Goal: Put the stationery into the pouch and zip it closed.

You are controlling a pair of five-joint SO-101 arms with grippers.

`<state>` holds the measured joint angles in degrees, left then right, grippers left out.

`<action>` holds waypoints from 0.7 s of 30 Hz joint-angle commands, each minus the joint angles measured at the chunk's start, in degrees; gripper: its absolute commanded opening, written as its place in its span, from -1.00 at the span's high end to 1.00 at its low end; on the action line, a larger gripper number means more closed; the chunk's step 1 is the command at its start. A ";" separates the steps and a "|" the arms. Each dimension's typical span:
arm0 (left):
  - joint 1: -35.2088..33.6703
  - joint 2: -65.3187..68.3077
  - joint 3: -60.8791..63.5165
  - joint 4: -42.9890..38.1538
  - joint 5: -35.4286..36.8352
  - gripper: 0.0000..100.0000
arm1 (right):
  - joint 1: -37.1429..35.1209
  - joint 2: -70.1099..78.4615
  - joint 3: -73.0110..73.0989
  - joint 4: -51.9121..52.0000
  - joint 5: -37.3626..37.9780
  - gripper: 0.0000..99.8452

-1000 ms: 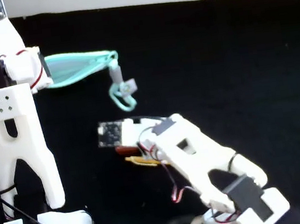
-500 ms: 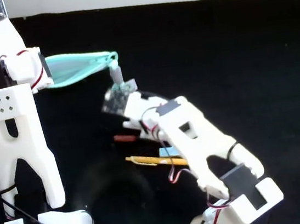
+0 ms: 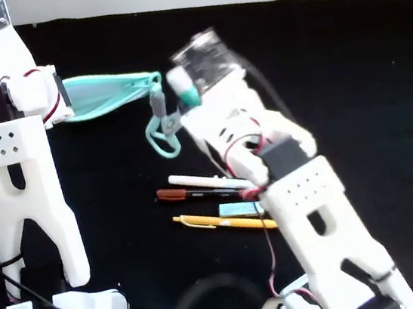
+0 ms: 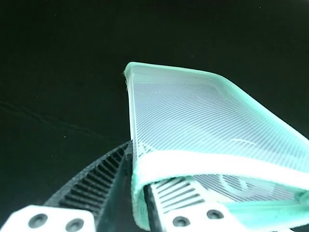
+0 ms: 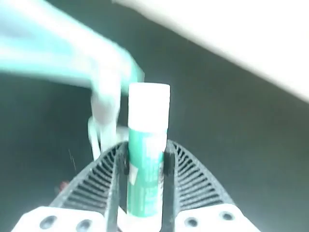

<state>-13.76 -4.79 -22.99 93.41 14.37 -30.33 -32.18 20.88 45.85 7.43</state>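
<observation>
The pouch [image 4: 193,116] is showing as one see-through, ribbed sleeve with a mint-green border. The left gripper [image 4: 137,169] is holding it by one end, its fingers clamped tight on the pouch's edge. From that grip the pouch is stretching out above the black table [image 3: 350,90]. At the pouch's far end a grey zipper tab with a mint loop [image 3: 161,130] is dangling.

Just beside that zipper end, the right gripper [image 5: 145,147] is squeezing a single glue stick [image 5: 148,111]. It is a white tube with a green label, and its tip is pointing toward the pouch.

Three pens are lying on the table, on the side of the pouch's zipper end that faces the arm bases: a white pen [image 3: 202,179] nearest the pouch, then a dark red pen [image 3: 189,194], then a yellow pen [image 3: 219,221] farthest away. One small blue block [image 3: 236,209] is sitting between the red and yellow pens.
</observation>
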 commanded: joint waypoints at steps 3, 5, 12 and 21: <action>-0.31 -1.63 -2.15 0.70 -0.44 0.99 | -5.49 -2.86 -13.14 -2.86 -10.02 0.98; -0.31 -1.63 -2.15 0.88 -0.44 0.99 | -6.99 -1.45 -15.16 -7.34 -13.54 0.98; -0.31 -1.63 -2.33 0.97 0.00 0.99 | -12.00 7.25 -18.51 -14.46 -21.27 0.98; -0.31 -1.63 -2.51 0.44 4.84 0.99 | -14.81 17.54 -23.78 -14.73 -24.88 0.98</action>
<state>-13.76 -4.79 -22.99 94.29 17.01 -44.40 -15.38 0.13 32.40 -16.40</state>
